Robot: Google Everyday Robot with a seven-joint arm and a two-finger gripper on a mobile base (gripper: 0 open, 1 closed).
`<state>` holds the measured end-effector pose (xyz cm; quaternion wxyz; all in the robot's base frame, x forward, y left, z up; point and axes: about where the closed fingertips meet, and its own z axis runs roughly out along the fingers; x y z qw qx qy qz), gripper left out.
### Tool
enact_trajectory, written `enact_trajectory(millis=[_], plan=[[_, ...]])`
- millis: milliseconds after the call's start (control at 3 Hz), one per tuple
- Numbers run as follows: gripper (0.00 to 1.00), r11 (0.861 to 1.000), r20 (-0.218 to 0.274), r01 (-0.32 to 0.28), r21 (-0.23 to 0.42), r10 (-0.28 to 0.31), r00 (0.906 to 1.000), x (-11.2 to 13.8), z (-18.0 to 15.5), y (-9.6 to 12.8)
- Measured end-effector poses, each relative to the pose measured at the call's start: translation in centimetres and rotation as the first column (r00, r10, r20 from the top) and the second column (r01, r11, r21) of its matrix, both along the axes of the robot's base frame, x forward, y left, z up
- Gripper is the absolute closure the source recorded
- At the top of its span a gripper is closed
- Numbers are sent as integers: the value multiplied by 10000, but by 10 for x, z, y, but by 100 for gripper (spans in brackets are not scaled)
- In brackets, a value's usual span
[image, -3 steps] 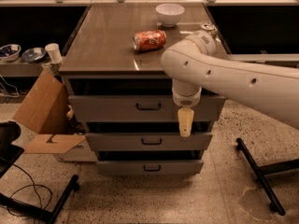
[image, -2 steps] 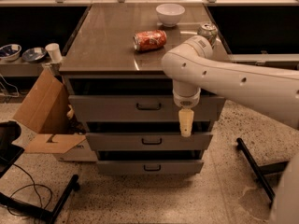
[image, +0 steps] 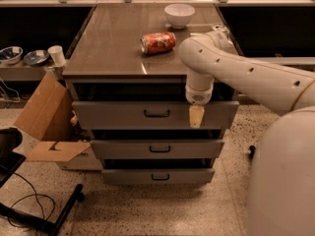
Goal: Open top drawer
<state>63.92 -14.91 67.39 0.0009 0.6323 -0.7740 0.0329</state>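
The top drawer (image: 118, 115) is the tallest grey front of three under the brown cabinet top (image: 113, 48). Its front stands slightly forward, with a dark gap above it. Its dark loop handle (image: 156, 113) is at the centre. My gripper (image: 196, 116) hangs down from the white arm (image: 236, 68) in front of the drawer's front panel. It is to the right of the handle and apart from it. It holds nothing that I can see.
The middle drawer (image: 123, 149) and bottom drawer (image: 128, 177) sit below. A red can (image: 157, 42) and a white bowl (image: 179, 14) are on the cabinet top. An open cardboard box (image: 44, 117) stands at the left, a black stand leg (image: 44, 220) on the floor.
My gripper has moved down a little along the top drawer's front and stays right of the handle. My arm's body now fills more of the right side. The drawer has not visibly moved.
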Motion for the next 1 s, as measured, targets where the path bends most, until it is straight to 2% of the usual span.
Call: enact_trajectory(millis=[333, 667, 1000], plan=[[64, 9989, -393, 411, 231, -401, 9984, -2, 14, -13], [87, 9956, -352, 886, 314, -875, 9955, -21, 24, -22], [100, 9956, -352, 886, 315, -875, 9955, -22, 25, -22]])
